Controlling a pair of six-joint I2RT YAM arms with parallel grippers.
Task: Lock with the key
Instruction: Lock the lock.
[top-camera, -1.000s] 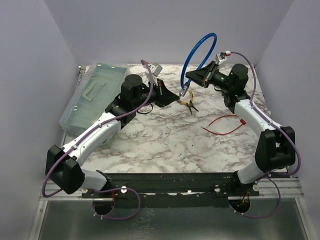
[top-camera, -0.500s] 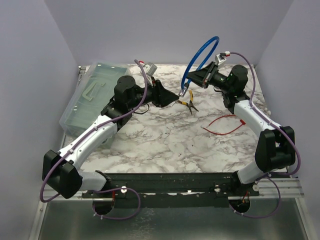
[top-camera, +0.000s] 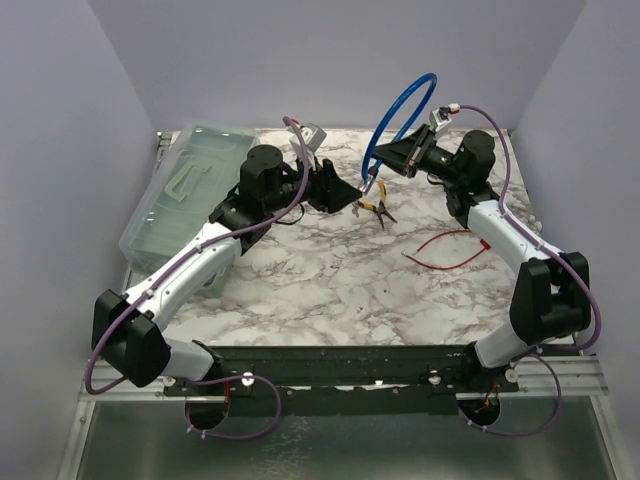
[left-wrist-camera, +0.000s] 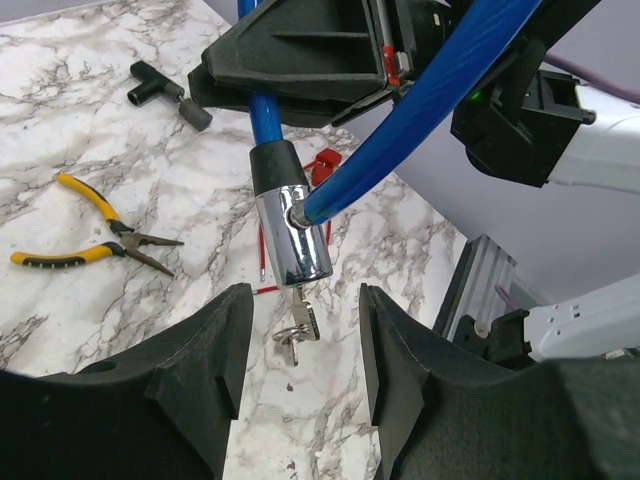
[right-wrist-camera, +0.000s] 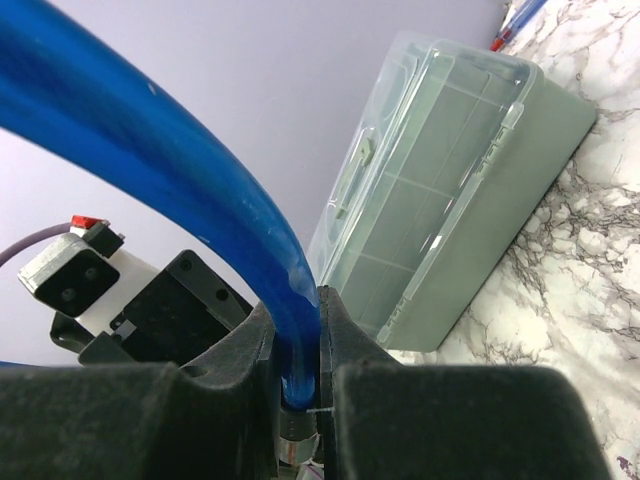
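The right gripper (right-wrist-camera: 297, 345) is clamped on the blue cable lock (left-wrist-camera: 455, 85), holding it in the air above the far middle of the table (top-camera: 330, 280), its chrome barrel (left-wrist-camera: 292, 235) pointing down. The key (left-wrist-camera: 298, 325) hangs in the barrel's bottom end. The left gripper (left-wrist-camera: 302, 310) has its jaws apart, with the key showing between them, ungripped. Yellow pliers (top-camera: 378, 208) lie on the table below.

No writing, brand, number or sign could be read anywhere: none was legible on the chrome lock cylinder (left-wrist-camera: 292, 235), the keys (left-wrist-camera: 298, 328) hanging under it, the blue cable (right-wrist-camera: 150, 135), or the clear plastic case (right-wrist-camera: 450, 200).
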